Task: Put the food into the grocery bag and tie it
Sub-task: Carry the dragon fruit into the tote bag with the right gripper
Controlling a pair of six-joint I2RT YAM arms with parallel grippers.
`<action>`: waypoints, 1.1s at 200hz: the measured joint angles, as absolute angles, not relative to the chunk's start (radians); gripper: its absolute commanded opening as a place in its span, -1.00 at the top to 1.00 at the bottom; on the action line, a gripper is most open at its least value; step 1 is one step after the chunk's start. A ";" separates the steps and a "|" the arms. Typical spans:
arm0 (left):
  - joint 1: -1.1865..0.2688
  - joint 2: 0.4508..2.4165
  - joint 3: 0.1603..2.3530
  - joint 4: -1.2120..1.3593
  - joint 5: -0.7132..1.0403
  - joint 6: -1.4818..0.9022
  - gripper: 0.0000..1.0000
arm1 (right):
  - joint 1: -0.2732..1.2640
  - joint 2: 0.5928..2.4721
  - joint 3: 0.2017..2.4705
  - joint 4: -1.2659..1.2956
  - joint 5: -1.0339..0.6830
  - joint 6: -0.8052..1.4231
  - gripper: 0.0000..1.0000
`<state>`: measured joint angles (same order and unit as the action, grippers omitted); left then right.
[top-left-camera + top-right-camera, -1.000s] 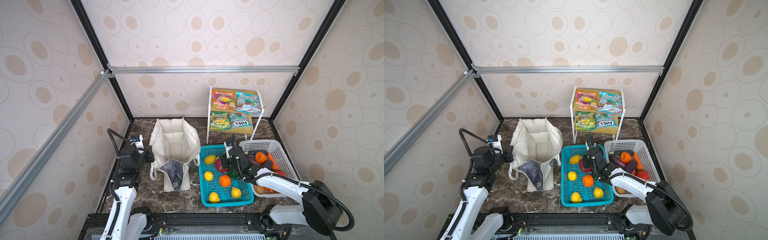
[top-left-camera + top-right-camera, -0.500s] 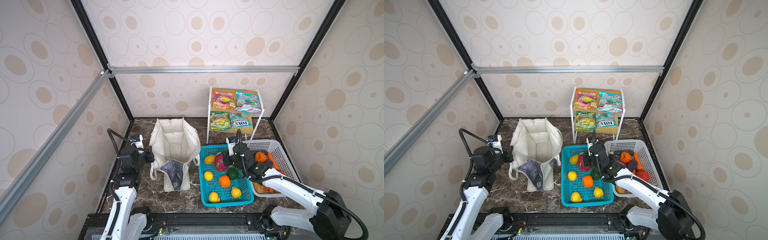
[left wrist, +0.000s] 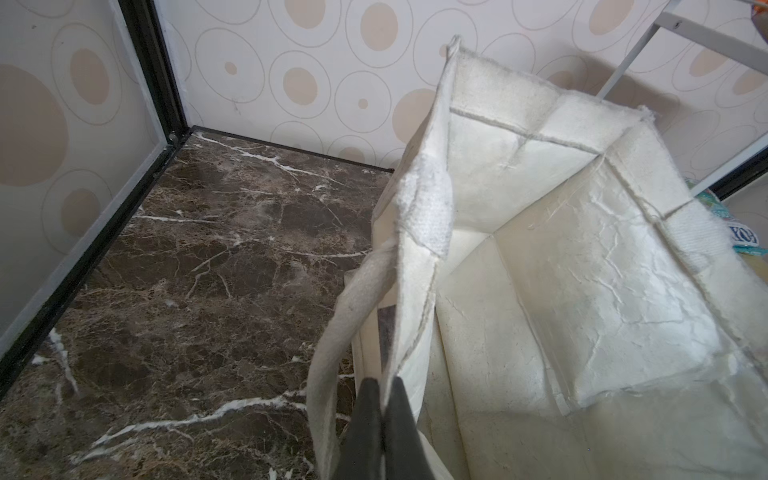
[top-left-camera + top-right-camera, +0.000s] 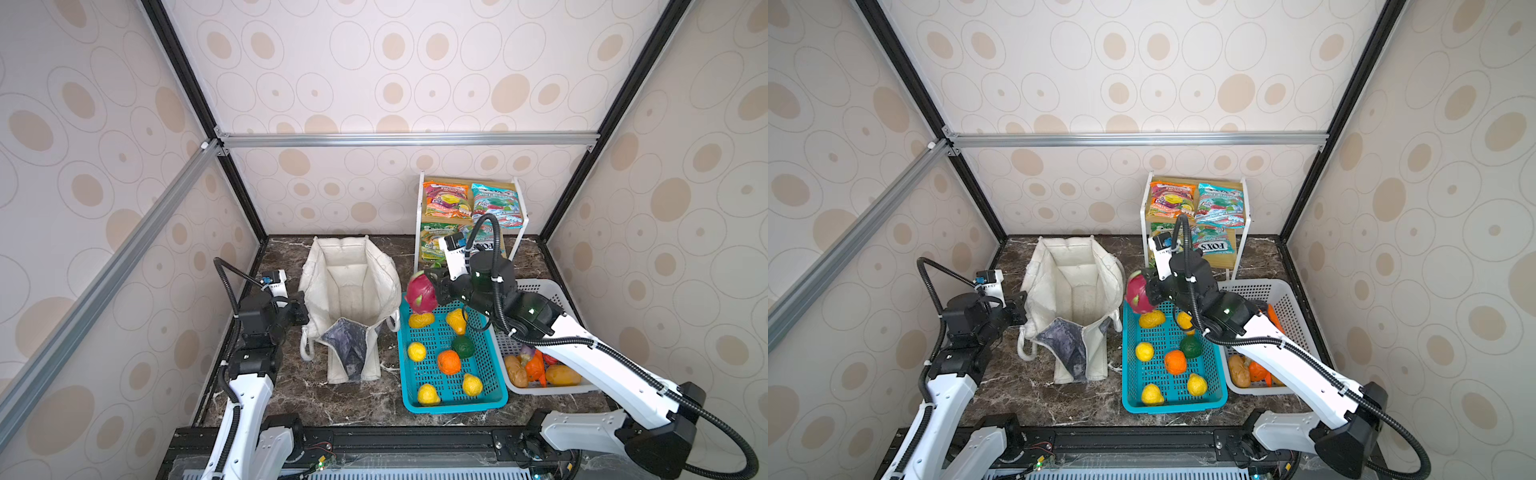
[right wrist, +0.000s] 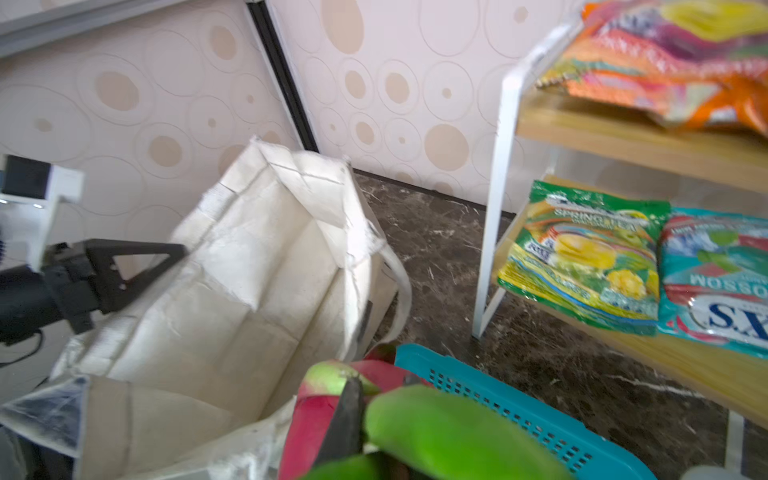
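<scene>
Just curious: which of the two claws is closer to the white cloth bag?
Left. The left gripper is shut on the side rim of the grocery bag; the right gripper holds the dragon fruit just beside the bag.

Left tool (image 3: 384,386) pinched closed, arm bent low; right tool (image 4: 434,291) clamped, arm extended forward

Dark marble tabletop (image 4: 291,386), grocery bag (image 4: 353,270) left of centre, teal basket (image 4: 457,406) beside white basket (image 4: 552,390) by right edge, rack (image 4: 418,216) seemingly at back edge

Right tool (image 4: 434,291) has closed on the dragon fruit (image 4: 420,294) & lifted it off teal basket (image 4: 453,405). Now up over basket's far-left corner, nr grocery bag (image 4: 353,266).
</scene>
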<state>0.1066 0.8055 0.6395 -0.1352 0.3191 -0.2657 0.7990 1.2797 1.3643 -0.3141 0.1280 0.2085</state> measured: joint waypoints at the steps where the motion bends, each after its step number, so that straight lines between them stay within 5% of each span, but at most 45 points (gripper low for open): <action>1: 0.107 0.805 0.640 -0.135 0.319 -0.266 1.00 | 0.800 1.282 1.369 -0.316 0.128 0.208 1.00; 52: 0.107 0.802 0.638 -0.134 0.334 -0.266 1.00 | 0.866 1.455 1.590 -0.334 0.113 0.227 1.00; 166: 0.107 0.779 0.627 -0.112 0.387 -0.272 1.00 | 0.934 2.158 2.151 -0.605 -0.050 0.308 1.00; 220: 0.107 0.759 0.621 -0.112 0.393 -0.272 1.00 | 0.939 2.296 2.201 -0.803 -0.068 0.345 1.00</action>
<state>0.1066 0.7593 0.6209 -0.1123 0.3927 -0.2722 0.9390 2.2963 2.2009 -0.8032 -0.0677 0.3450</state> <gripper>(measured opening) 0.048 0.143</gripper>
